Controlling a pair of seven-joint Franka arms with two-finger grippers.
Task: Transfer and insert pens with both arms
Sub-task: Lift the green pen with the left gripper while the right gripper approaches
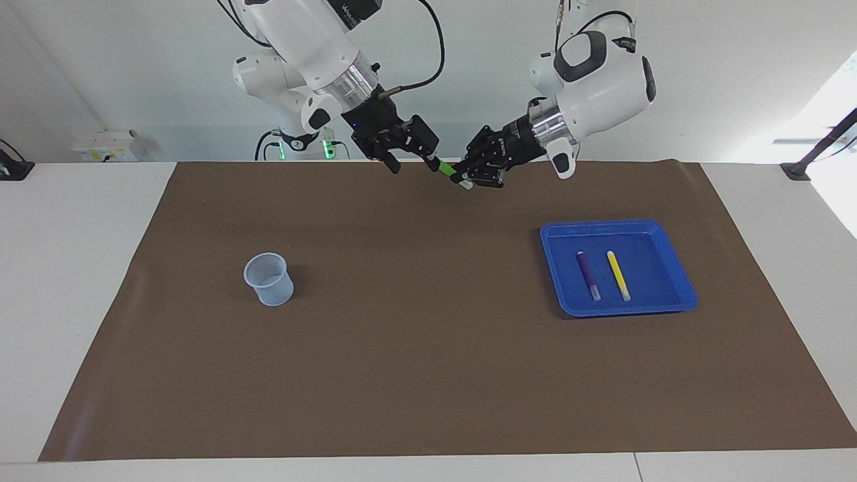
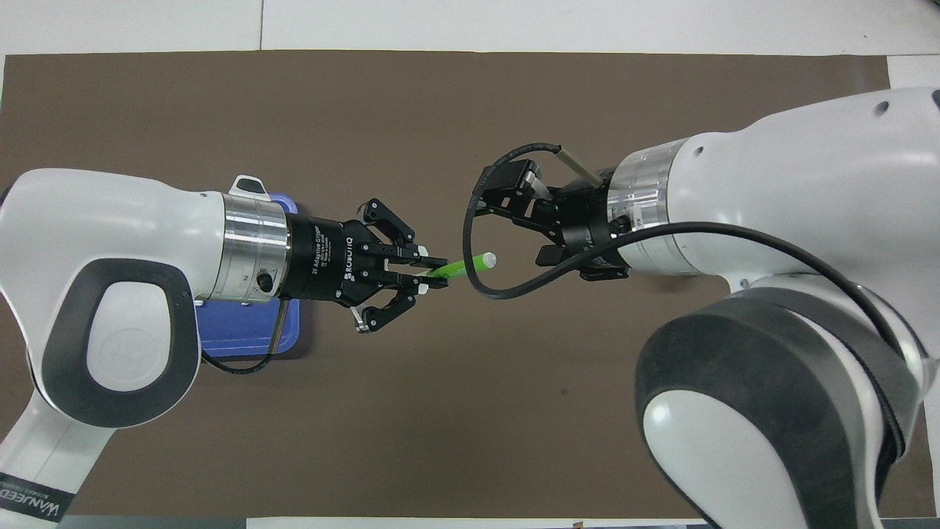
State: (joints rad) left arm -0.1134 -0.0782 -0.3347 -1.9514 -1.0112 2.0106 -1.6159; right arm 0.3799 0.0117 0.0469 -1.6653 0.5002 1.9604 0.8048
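Both big white arms are raised over the middle of the brown mat (image 1: 428,375), their grippers pointing at each other. The left gripper (image 2: 433,270) has its fingertips pinched tight on the green pen (image 2: 464,266), gripping it near one end so that the rest of the pen, with its pale whitish tip, sticks out toward the other arm. The right gripper (image 2: 514,220) faces that tip with its fingers spread wide and nothing between them; from overhead the pen's pale end sits just short of it, while from across the table that same end seems to reach right up to it, so I cannot say whether they touch.

Under the left arm, toward its end of the table, a blue tray (image 1: 676,264) lies on the mat with the purple pen (image 1: 588,274) and the yellow pen (image 1: 618,274) side by side in it, close but apart. Toward the right arm's end stands a small clear cup (image 1: 268,278), upright, well away from both grippers.
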